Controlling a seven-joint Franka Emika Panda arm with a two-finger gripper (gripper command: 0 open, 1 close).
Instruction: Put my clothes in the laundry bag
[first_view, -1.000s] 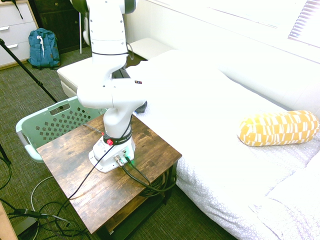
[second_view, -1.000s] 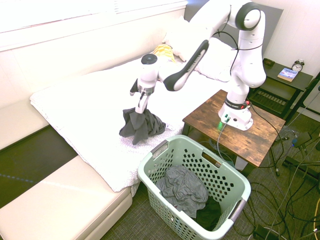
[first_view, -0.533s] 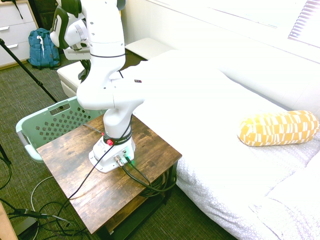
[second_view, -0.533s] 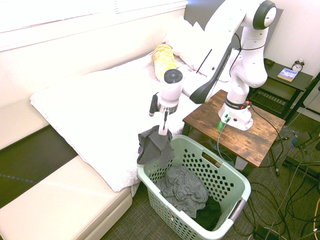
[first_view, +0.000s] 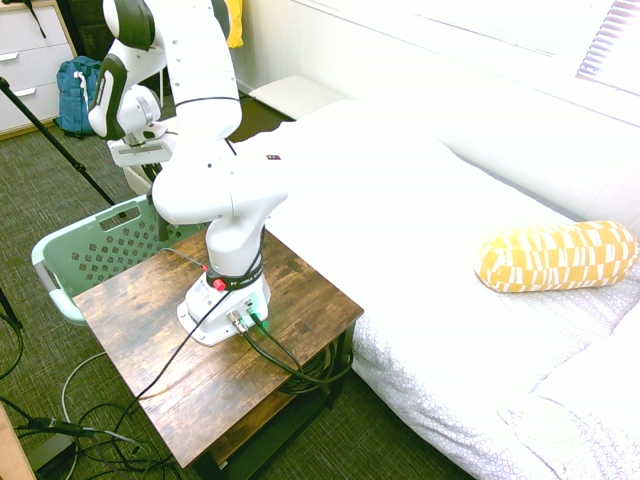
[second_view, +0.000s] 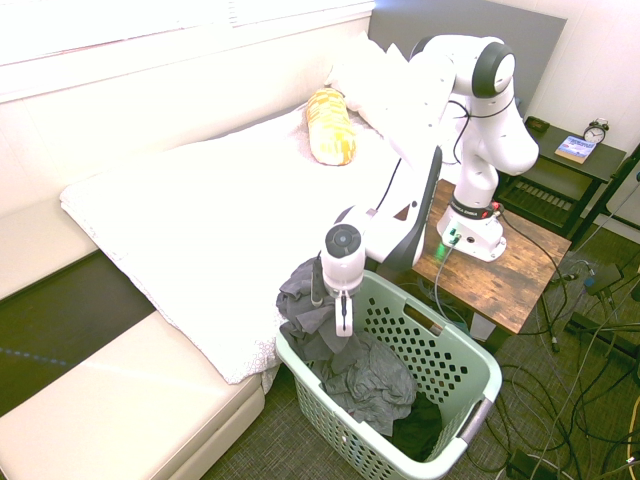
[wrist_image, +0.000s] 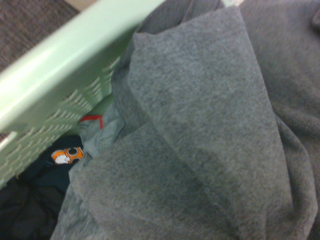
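The clothes (second_view: 303, 300), a dark grey garment, hang from my gripper (second_view: 343, 322), bunched over the far-left rim of the laundry bag (second_view: 468, 352). The laundry bag is a mint-green perforated basket on the floor between bed and side table. My gripper is shut on the clothes, just inside the basket's rim and pointing down. In the wrist view grey fabric (wrist_image: 200, 130) fills the picture, with the green rim (wrist_image: 65, 80) beside it. The first exterior view shows the basket (first_view: 90, 250) behind the arm, with the gripper hidden.
More dark and grey garments (second_view: 375, 378) lie in the basket. A yellow patterned pillow (second_view: 330, 125) rests on the white bed (second_view: 180, 220). The wooden side table (second_view: 505, 275) stands right of the basket. A blue backpack (first_view: 85, 95) leans by the drawers.
The arm has swung from the bed's edge over to the basket, carrying the garment. It has lowered the garment so that it now bunches on the basket's rim.
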